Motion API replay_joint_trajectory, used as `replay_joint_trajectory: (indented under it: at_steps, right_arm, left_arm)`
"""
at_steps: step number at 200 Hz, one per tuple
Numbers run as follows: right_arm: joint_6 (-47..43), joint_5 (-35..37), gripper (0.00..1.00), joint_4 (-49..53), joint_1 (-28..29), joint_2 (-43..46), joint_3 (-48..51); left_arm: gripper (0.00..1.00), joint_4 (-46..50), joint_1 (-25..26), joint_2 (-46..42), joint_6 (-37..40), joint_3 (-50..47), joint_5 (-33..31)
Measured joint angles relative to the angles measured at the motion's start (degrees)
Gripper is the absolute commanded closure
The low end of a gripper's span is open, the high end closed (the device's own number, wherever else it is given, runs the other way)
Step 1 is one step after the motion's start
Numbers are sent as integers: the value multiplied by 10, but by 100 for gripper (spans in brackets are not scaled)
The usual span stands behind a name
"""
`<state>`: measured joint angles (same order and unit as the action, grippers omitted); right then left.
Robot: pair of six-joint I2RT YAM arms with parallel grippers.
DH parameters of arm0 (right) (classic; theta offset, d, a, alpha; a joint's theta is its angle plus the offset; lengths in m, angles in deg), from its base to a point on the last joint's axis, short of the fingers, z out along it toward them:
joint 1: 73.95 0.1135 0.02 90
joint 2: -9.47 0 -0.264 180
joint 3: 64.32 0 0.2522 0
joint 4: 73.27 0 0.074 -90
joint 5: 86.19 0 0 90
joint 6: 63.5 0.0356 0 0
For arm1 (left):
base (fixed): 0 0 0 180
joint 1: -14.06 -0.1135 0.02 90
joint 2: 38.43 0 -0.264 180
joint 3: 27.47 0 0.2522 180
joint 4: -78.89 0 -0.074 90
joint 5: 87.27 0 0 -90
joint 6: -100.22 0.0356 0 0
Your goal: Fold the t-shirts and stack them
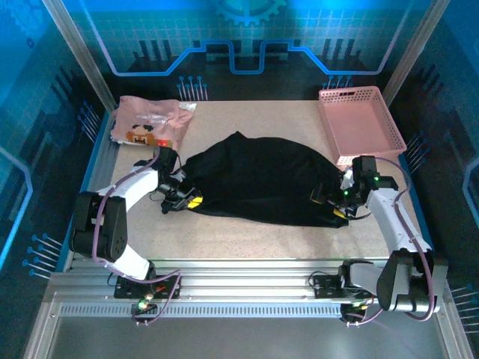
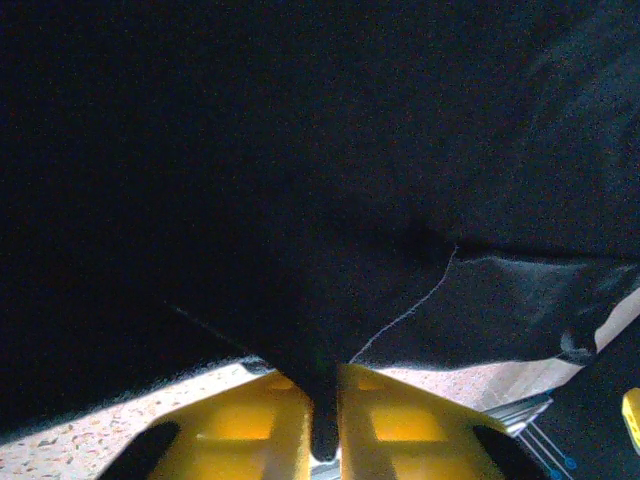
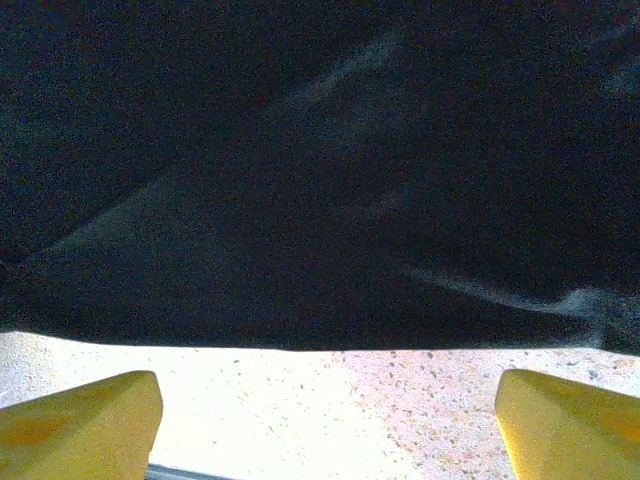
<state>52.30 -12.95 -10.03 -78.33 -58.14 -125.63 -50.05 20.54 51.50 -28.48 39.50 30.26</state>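
The large black t-shirt (image 1: 254,176) lies crumpled across the middle of the table. My left gripper (image 1: 191,200) is at its near left edge. In the left wrist view the yellow fingers (image 2: 400,420) stand close together with a fold of the black t-shirt (image 2: 300,150) pinched between them, so the left gripper (image 2: 325,420) is shut on it. My right gripper (image 1: 329,203) is at the shirt's near right edge. It (image 3: 330,430) stands open over the cloth, just inside the hem of the black t-shirt (image 3: 300,150). The pale pink printed t-shirt (image 1: 150,123) lies bunched at the back left.
A pink plastic mesh basket (image 1: 352,93) stands at the back right corner, close behind the right arm. Metal rails run along the table's near edge (image 1: 239,284). Bare tabletop (image 1: 247,239) shows in front of the black shirt.
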Motion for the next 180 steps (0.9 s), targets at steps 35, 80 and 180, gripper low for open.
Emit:
replay_joint_trajectory:
  at_steps: [35,80,180]
  right_arm:
    - [0,0,12,0,0,-1,0]
    - [-1,0,12,0,0,-1,0]
    - [-4,2,12,-5,0,-7,4]
  left_arm:
    - [100,1,0,0,2,1,0]
    - [100,12,0,1,2,43,0]
    - [100,31,9,168,65,238,-9]
